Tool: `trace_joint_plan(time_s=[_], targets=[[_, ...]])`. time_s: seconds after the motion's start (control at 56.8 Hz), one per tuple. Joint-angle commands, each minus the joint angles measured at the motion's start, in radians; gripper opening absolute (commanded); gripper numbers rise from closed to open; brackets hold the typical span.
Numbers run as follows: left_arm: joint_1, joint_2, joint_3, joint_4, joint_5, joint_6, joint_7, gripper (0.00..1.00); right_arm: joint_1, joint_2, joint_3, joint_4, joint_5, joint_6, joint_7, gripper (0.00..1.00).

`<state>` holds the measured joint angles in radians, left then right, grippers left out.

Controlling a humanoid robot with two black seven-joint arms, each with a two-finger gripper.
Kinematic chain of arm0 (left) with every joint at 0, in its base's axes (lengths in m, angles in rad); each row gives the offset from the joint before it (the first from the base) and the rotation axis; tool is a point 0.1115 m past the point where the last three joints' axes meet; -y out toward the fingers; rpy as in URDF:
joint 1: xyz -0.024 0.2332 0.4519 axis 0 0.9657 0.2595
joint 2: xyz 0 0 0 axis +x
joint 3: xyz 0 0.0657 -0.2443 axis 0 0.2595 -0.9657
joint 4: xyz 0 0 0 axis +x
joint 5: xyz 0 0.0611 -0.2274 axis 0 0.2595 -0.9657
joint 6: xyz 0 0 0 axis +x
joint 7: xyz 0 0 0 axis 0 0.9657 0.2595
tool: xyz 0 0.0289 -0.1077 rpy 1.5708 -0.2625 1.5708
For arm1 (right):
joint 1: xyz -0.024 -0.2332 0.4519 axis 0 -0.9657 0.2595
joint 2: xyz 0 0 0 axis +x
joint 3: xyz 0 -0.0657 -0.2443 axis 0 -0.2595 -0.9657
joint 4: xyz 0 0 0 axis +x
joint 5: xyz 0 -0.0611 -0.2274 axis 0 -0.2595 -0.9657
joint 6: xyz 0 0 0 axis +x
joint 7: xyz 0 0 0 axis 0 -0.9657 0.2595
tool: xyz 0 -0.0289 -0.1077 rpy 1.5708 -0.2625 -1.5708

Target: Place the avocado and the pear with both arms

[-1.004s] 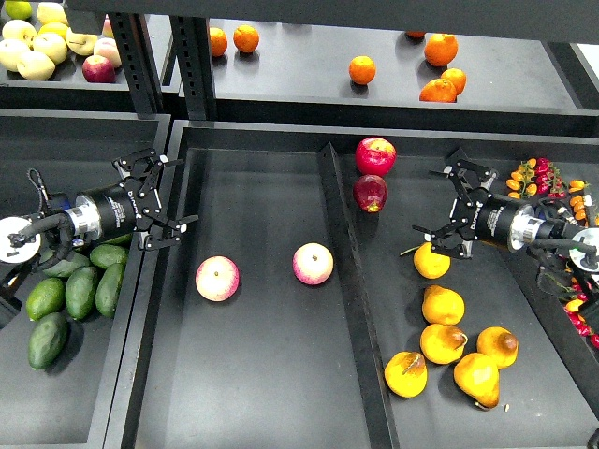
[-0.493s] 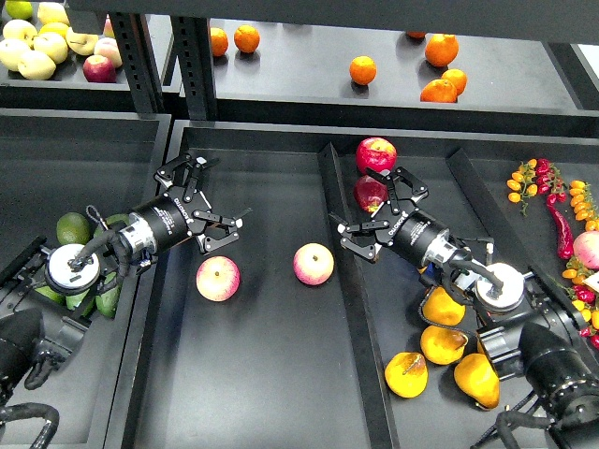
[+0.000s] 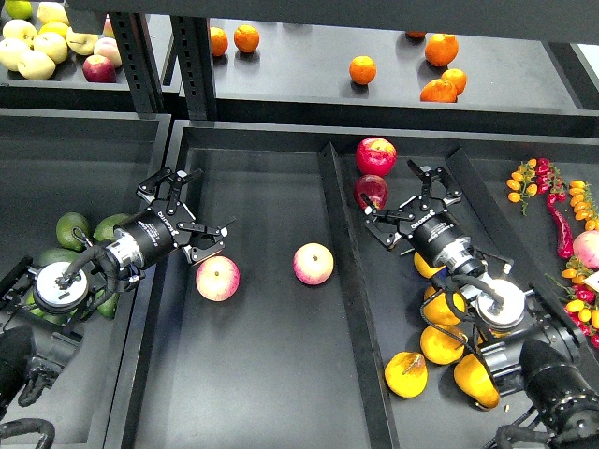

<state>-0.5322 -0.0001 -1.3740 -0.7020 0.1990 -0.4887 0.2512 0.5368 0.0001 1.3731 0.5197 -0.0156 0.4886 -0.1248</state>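
Pear (image 3: 405,375), roundish; brown streak aslant toward upper right

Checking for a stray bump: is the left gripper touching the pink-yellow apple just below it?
Cannot tell. In the head view, the open left gripper has its lower finger's outer knuckle right at the top edge of the pink-yellow apple, with no plain gap or contact visible.

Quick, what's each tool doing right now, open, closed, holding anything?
Left tool: open, holding nothing, above the middle tray.
Right tool: open, holding nothing, above the right tray.
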Motion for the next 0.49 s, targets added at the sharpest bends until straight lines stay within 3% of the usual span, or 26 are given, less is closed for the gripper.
trace_joint_plan(time_s=[0.0, 0.229, 0.476], targets=[[0.015, 0.0, 0.006, -0.033, -0.007, 0.0, -0.085, 1.0, -0.001, 0.0, 0.027, 0.006, 0.035, 0.0, 0.005, 1.0], [0.136, 0.0, 0.015, -0.186, -0.059, 0.0, -0.087, 1.0, -0.041, 0.0, 0.02, 0.091, 0.046, 0.0, -0.004, 1.0], [0.282, 0.0, 0.016, -0.301, -0.07, 0.0, -0.082, 1.0, -0.221, 0.0, 0.011, 0.282, 0.039, 0.0, -0.007, 1.0]])
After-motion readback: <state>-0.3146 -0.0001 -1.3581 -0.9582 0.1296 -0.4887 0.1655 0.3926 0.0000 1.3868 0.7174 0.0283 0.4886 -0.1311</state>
